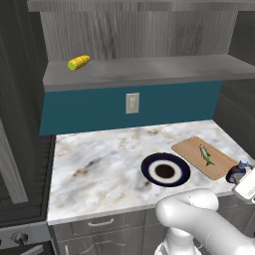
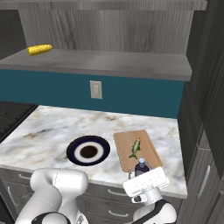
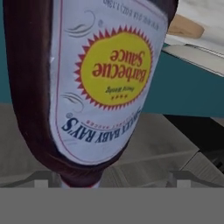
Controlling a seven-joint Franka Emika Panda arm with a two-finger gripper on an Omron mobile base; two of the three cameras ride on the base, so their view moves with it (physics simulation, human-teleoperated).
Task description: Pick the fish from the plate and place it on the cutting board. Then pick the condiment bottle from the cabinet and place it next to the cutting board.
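The fish lies on the light-brown cutting board. The plate sits just left of the board with nothing on it. Next to the board's near corner is the dark condiment bottle. In the hand view the condiment bottle is very close, its barbecue-sauce label upside down. My gripper is open around the bottle. Its fingertips stand wide apart, clear of the narrow neck.
A yellow corn cob lies at the left end of the grey cabinet shelf. A wall socket sits on the teal strip. A dark tall cupboard borders the counter on the right, and a stove on the left.
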